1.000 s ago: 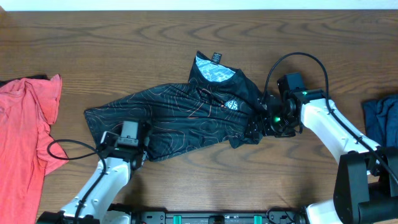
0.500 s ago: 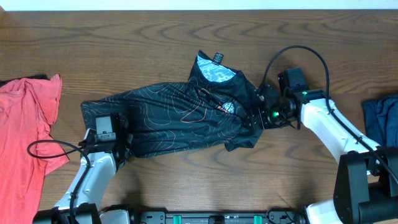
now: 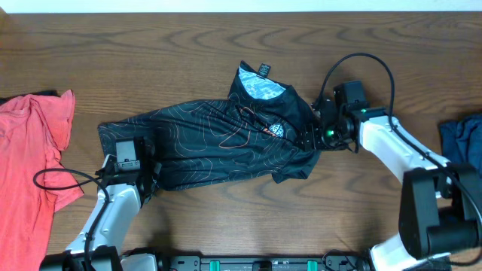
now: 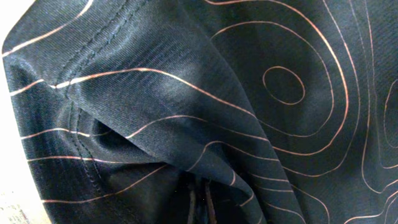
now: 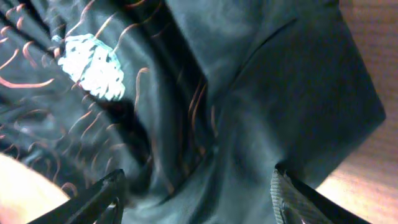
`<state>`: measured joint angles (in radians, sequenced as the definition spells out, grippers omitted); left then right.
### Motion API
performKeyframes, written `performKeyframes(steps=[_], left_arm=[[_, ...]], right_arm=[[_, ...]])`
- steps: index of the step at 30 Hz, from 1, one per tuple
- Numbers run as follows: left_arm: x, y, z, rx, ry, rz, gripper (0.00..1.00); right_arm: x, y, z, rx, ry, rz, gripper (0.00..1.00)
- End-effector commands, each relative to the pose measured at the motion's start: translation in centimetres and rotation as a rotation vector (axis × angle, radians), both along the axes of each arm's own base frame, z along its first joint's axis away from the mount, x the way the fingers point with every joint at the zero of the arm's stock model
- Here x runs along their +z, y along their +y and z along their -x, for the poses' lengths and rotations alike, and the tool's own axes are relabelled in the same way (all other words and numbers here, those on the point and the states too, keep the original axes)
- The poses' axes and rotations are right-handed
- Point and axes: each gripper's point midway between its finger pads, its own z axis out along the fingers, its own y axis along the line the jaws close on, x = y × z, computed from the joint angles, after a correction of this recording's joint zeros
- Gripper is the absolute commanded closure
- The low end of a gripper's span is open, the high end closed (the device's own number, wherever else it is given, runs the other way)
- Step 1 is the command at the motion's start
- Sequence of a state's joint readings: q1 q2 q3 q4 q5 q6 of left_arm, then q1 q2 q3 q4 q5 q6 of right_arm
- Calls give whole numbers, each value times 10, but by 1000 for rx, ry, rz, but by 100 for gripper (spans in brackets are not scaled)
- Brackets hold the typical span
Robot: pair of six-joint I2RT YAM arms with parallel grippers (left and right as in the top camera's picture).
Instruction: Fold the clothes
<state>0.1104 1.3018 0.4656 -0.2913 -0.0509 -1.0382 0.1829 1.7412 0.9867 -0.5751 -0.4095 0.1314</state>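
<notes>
**Item:** jersey (image 3: 218,143), black, thin orange contour lines, small pale chest logo. It lies crumpled on the worktop (image 3: 376,45).

**Landmark:** its pale collar (image 3: 260,89), at the far edge of the heap.

**Position:** the body runs from just right of the collar to well left of it and nearer the robot. The long axis lies across the worktop, dipping towards the robot at the left end. It is not yet flat, and nothing is folded.

**Left gripper** (image 3: 143,172): at the end farthest left of the collar. The fingertips show at the bottom of their own wrist view. They are closed, and folds gather to a pinch at the bottom edge of that view, so they probably clamp the fabric.

**Right gripper** (image 3: 312,139): just right of the collar and a little nearer the robot, so the nearer arm to it. The fingers (image 5: 111,190) stand wide, with jersey cloth filling the gap. Whether they press on it cannot be told.

**Key relation:** one arm sits at each end of the long axis, with the cloth between them. Any tensioning would pull along that line.

**Also present:** red garment (image 3: 34,150) far left of the collar; blue cloth (image 3: 463,143) far right.
</notes>
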Motion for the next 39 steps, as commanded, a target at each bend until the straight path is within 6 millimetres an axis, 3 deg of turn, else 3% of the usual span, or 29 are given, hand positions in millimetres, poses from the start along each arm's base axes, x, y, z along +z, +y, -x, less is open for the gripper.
performKeyframes(steps=[1,4,6,7,8,20,21,22,24,27,32,35,39], left_arm=[[1,0,-2,-14,7,3,94],[1,0,-2,-22,8,3,94],[1,-1,-2,-30,8,2,94],[1,-1,-2,-30,9,3,94],[1,-1,-2,-32,9,2,94],[1,-1,-2,-66,14,-6,94],[1,-1,-2,-65,14,-6,94],[1,-1,-2,-65,14,-5,94],[1,-1,-2,-65,14,-5,94],[1,-1,-2,-65,14,-6,94],[1,-1,-2,-65,14,-6,94],[1,-1,-2,-65,13,-6,94],[1,-1,-2,-65,14,-6,94]], right_arm=[[-6,1,-8,-53,15,-5,32],[-9,3,-12,-63,15,-20,39],[-8,4,-14,-65,9,-22,65],[-8,4,-15,-70,5,-24,87],[-8,4,-16,-75,4,-26,99],[-4,4,-21,-89,-14,-34,96],[-4,5,-20,-86,-12,-36,48],[-4,5,-19,-81,-10,-35,25],[-5,4,-18,-67,-12,-30,1],[-5,5,-19,-66,-18,-31,1],[-3,7,-24,-72,-37,-42,45],[-2,8,-27,-84,-43,-48,48],[-3,11,-26,-89,-38,-51,44]])
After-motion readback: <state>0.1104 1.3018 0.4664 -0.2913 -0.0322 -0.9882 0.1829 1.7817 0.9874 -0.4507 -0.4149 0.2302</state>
